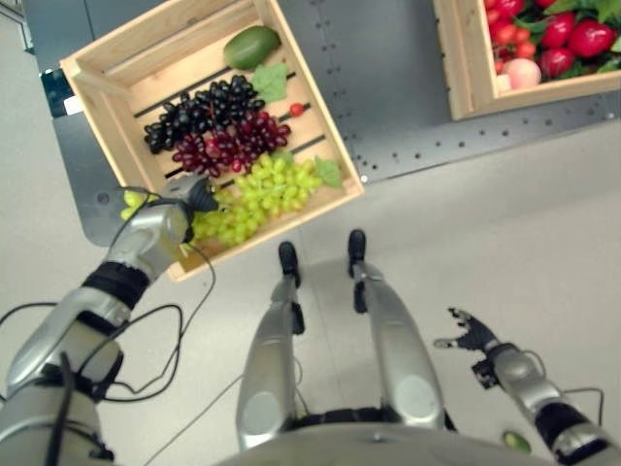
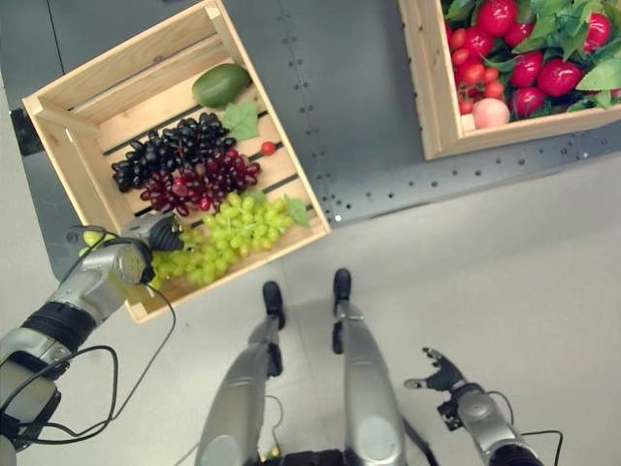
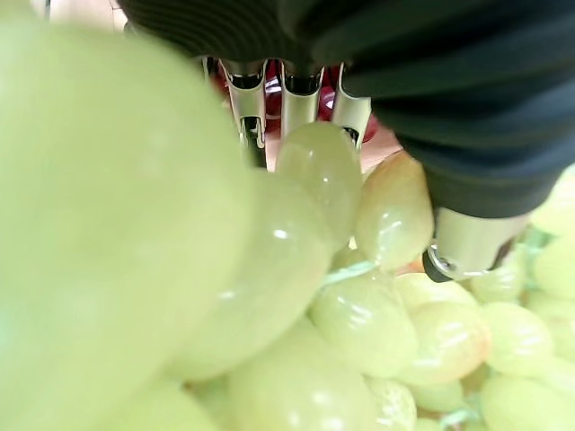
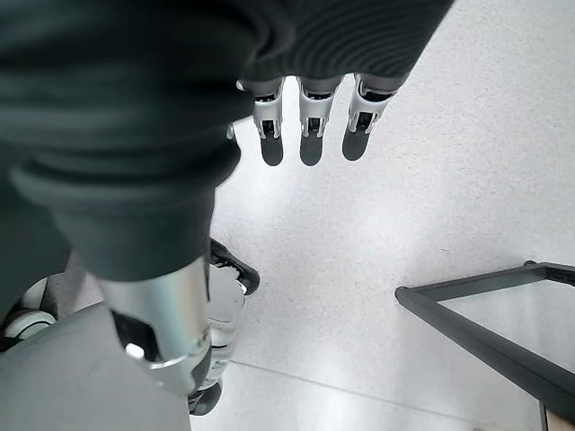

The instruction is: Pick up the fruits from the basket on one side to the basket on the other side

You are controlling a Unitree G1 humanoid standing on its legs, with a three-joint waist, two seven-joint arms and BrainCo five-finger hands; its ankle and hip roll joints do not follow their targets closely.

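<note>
With its fingers (image 3: 301, 94) buried among the green grapes (image 1: 257, 194), the left hand (image 1: 189, 199) has a grip I cannot judge, so grapes beneath it may tear loose or spill when lifted.

Both arms are silver-grey with black bands at the joints. The left hand (image 1: 184, 199) and right hand (image 1: 473, 335) have dark ribbed covers and silver, dark-tipped fingers (image 4: 310, 126).
</note>
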